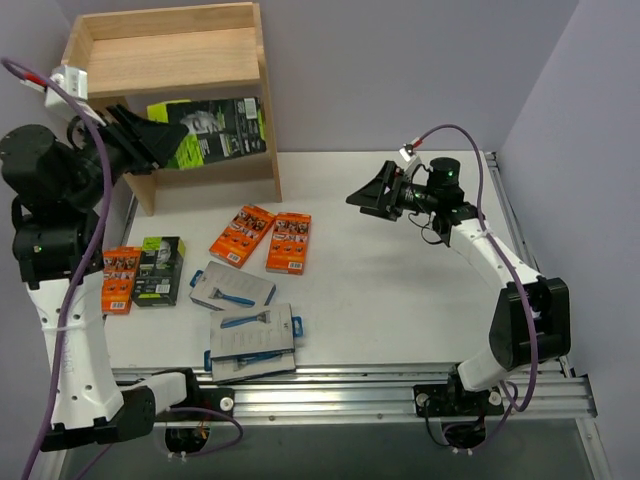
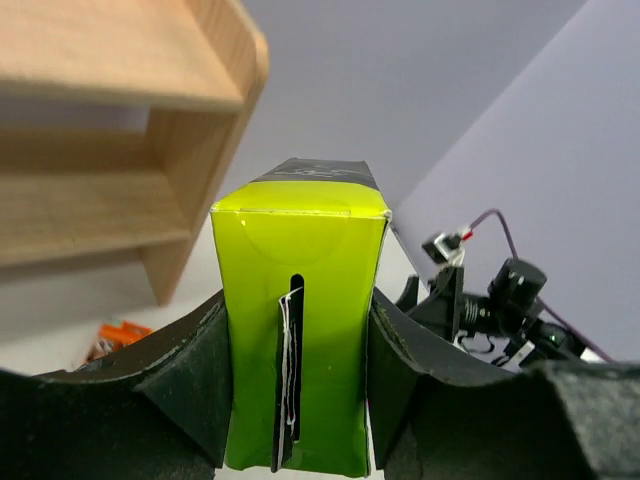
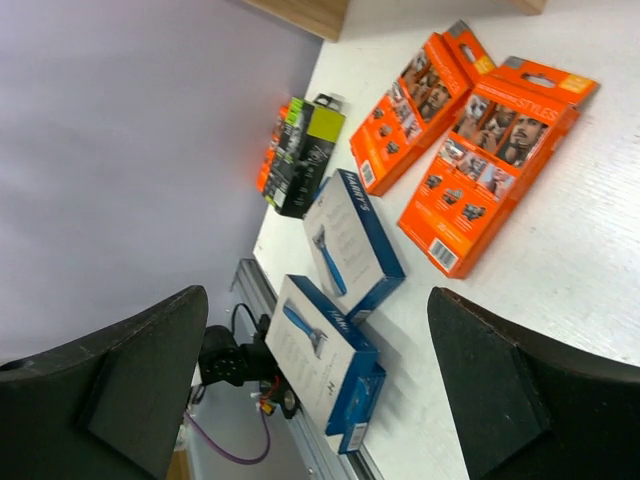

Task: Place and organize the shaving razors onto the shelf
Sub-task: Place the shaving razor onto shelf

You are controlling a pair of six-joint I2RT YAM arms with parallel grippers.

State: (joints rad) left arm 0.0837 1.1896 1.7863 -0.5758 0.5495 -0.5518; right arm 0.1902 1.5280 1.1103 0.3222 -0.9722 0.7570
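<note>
My left gripper (image 1: 165, 140) is shut on a black box with lime-green sides (image 2: 300, 240) and holds it in the air at the front of the wooden shelf (image 1: 170, 60), level with the lower tier. No other black and lime box (image 1: 235, 125) stands on that tier. My right gripper (image 1: 372, 197) is open and empty above the table, right of the packs. Two orange packs (image 1: 242, 235) (image 1: 288, 243) lie mid-table. A third orange pack (image 1: 120, 278) and a black box (image 1: 160, 270) lie at the left. Grey cards with a blue razor (image 1: 232, 288) (image 1: 252, 335) lie near the front edge.
The shelf's upper tier (image 1: 165, 62) holds nothing. Grey walls close in at the back and right. A metal rail (image 1: 380, 380) runs along the table's front edge. The right wrist view shows the orange packs (image 3: 490, 160), the black box (image 3: 305, 155) and the grey cards (image 3: 350, 245).
</note>
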